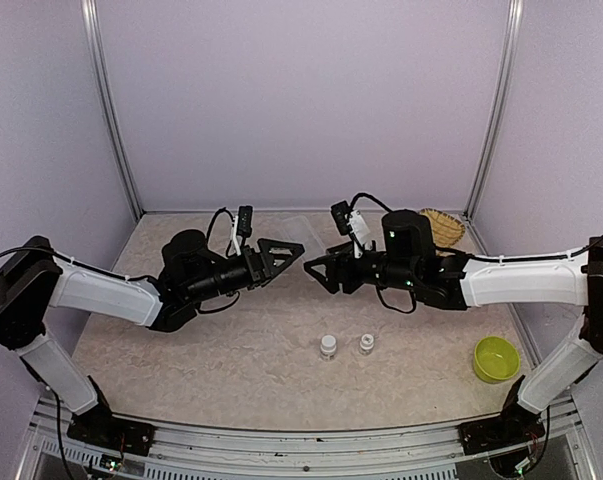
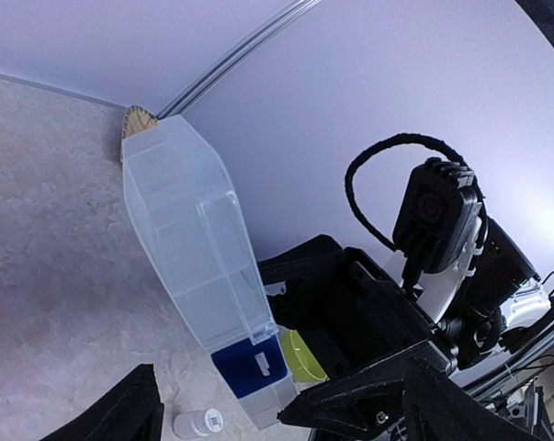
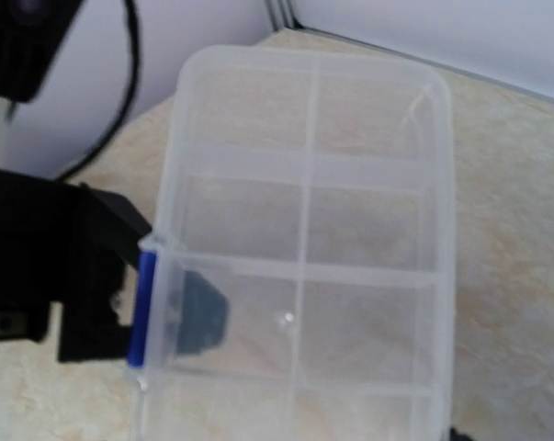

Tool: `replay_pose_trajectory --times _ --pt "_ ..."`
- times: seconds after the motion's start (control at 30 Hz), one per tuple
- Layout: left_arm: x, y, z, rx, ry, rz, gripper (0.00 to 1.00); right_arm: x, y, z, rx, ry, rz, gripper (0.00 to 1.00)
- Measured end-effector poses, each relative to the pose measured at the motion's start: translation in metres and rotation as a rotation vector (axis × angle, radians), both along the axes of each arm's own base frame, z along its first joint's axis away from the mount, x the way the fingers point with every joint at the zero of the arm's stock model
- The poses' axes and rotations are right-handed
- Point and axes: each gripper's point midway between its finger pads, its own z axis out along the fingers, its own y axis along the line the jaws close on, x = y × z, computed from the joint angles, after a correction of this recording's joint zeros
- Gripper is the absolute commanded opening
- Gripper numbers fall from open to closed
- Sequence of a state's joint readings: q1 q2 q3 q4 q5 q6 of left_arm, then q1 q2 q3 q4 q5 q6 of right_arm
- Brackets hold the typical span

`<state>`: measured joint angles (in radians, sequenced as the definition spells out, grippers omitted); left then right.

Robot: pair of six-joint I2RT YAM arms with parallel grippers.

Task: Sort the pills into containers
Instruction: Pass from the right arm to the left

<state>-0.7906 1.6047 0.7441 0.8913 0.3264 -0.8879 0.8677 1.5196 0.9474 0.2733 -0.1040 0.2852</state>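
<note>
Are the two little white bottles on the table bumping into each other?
Apart. The top view shows bare table between the left bottle and the right bottle.

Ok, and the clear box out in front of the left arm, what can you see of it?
The box is flat, clear plastic, rectangular with rounded corners. Thin walls divide it into two rows of small compartments that look empty. Its lid looks shut, with a blue latch on one edge. The left fingers stand open either side of the latch, not touching it. The box is held up off the table.
</note>
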Motion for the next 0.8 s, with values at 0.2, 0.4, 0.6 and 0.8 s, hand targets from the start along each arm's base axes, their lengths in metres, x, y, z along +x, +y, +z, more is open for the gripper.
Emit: replay_pose_trajectory --times 0.2,0.4,0.6,0.8 --pt "-0.006 -0.004 0.008 -0.046 -0.016 -0.041 0.78 -0.004 0.005 0.006 0.04 0.002 0.025 0.72" --pt "-0.008 -0.005 0.016 -0.073 -0.034 -0.054 0.67 -0.004 0.005 0.004 0.045 0.006 0.025 0.71" --pt "-0.008 -0.005 0.016 -0.078 -0.022 -0.056 0.55 -0.004 0.005 0.003 0.051 0.002 0.024 0.71" --pt "-0.008 -0.005 0.013 -0.074 -0.015 -0.055 0.47 -0.003 0.003 0.0 0.047 0.0 0.01 0.71"
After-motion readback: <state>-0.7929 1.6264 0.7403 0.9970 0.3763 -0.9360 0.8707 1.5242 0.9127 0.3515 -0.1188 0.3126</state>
